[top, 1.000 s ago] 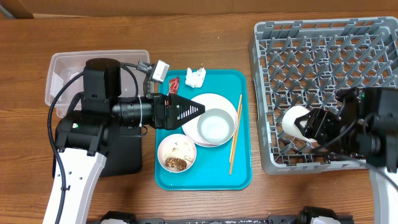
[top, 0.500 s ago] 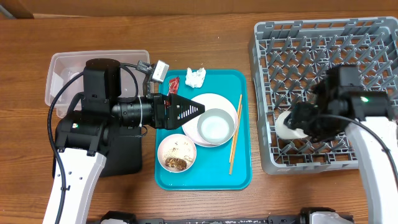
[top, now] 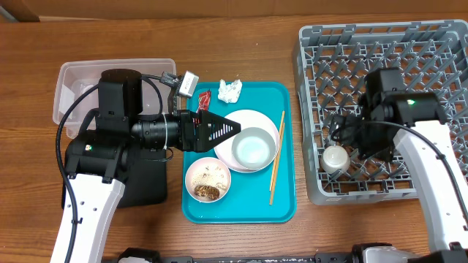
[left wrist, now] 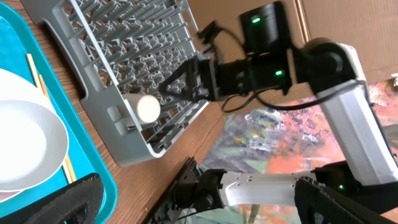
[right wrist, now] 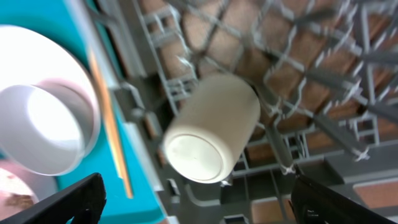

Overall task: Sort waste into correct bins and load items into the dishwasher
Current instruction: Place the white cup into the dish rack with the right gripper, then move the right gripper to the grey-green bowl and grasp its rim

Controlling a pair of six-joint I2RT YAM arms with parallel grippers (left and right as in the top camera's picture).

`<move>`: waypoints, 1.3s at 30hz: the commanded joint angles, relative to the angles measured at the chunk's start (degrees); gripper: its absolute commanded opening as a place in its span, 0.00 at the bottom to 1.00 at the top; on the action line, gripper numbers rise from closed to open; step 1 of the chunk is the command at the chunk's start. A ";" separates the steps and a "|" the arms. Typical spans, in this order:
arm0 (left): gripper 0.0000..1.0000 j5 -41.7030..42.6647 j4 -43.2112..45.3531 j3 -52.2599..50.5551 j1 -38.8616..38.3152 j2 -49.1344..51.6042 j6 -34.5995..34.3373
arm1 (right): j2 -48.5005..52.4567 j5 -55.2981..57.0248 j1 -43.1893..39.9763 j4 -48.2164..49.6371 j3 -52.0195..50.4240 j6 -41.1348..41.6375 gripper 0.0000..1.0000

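A small white cup (top: 336,158) lies in the front left part of the grey dish rack (top: 380,58), free of any grip. In the right wrist view the cup (right wrist: 211,127) rests upside down among the pegs. My right gripper (top: 349,134) is open and empty just above and behind it. My left gripper (top: 227,129) is open and empty, hovering over the pale plate (top: 245,120). An empty white bowl (top: 254,147) sits on the plate. A bowl with brown food scraps (top: 208,180), the chopsticks (top: 276,157), the white tissue (top: 229,90) and the red wrapper (top: 204,98) lie on the tray.
The teal serving tray (top: 285,208) holds the dishes at the table's centre. A clear tub (top: 73,80) stands at the back left. A black tray (top: 146,190) is partly hidden under my left arm. The rack's raised wall borders the teal tray's right side.
My right gripper let go of the cup in the rack's front left and is now lower. The left arm has not moved.
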 commanded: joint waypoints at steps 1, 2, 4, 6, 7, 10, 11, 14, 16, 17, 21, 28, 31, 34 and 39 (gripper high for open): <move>1.00 -1.03 0.04 0.92 0.37 0.17 1.55 | -3.96 -4.00 1.66 0.33 5.11 -2.51 0.95; 1.00 -1.64 0.00 0.92 0.37 0.15 1.55 | -4.63 -5.46 2.27 0.44 5.90 -3.19 0.95; 1.00 -2.75 -0.02 0.92 0.37 0.13 1.53 | -6.05 -8.17 3.82 0.81 7.02 -4.28 0.93; 1.00 -3.54 -0.02 0.96 0.37 0.11 1.51 | -7.30 -10.21 5.42 1.42 7.21 -4.46 0.92; 1.00 -3.82 -0.11 1.03 0.37 0.11 1.53 | -7.74 -10.99 6.34 1.64 7.21 -4.46 0.91; 1.00 -5.92 -1.16 1.64 0.37 -0.13 1.51 | -8.17 -12.39 10.21 2.14 7.21 -4.44 0.89; 1.00 -7.98 -2.23 2.12 0.37 -0.31 1.51 | -8.15 -12.59 11.76 2.34 7.21 -4.44 0.88; 1.00 -16.74 -7.26 4.66 0.66 -1.09 1.51 | -7.80 -12.52 17.05 3.28 7.15 -4.20 0.84; 1.00 -23.06 -11.61 7.37 1.18 -1.57 1.51 | -7.48 -12.24 20.02 4.24 7.02 -3.54 0.82; 1.00 -26.60 -14.43 9.35 1.60 -1.81 1.51 | -7.13 -11.15 21.46 4.76 6.99 -2.40 0.81; 1.00 -41.05 -25.81 18.34 3.50 -2.34 -0.74 | -4.92 -3.37 25.22 5.57 6.95 2.91 0.79; 1.00 -63.71 -41.18 29.46 4.55 -2.49 -6.99 | 3.06 0.83 26.29 9.51 5.03 4.72 0.60; 1.00 -65.20 -43.58 29.53 4.55 -2.82 -6.86 | 8.26 0.83 26.32 10.45 4.90 4.70 0.58; 1.00 -66.45 -45.33 29.29 4.55 -2.64 -6.86 | 12.79 0.85 26.32 11.93 4.90 4.66 0.58; 1.00 -66.69 -46.03 29.24 4.55 -1.95 -6.43 | 18.97 1.11 26.32 14.62 4.90 2.91 0.64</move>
